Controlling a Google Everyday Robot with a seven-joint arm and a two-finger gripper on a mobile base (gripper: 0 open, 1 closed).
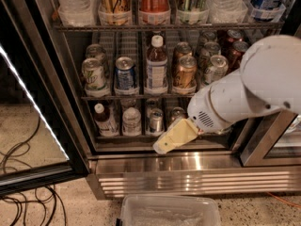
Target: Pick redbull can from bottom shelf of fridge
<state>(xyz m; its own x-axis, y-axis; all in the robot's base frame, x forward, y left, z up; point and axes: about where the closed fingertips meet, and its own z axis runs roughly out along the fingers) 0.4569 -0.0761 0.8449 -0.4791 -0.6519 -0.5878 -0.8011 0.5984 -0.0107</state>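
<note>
The fridge (188, 166) stands open, with dark wire racks and a ribbed steel base. On the bottom shelf (123, 136) stand two white-capped bottles (104, 119) on the left, then the slim silver redbull can (155, 120), then another can (177, 112) half hidden by my arm. My gripper (164, 146), cream-coloured, hangs just in front of the shelf's front edge, below and slightly right of the redbull can, not touching it. My white arm (244, 93) covers the right part of the bottom shelf.
The middle shelf holds larger cans (125, 73) and a bottle (156, 65). The open glass door (33, 107) stands at left with a lit strip. A clear plastic bin (169, 213) sits on the floor below the fridge. Black cables (21, 197) lie at lower left.
</note>
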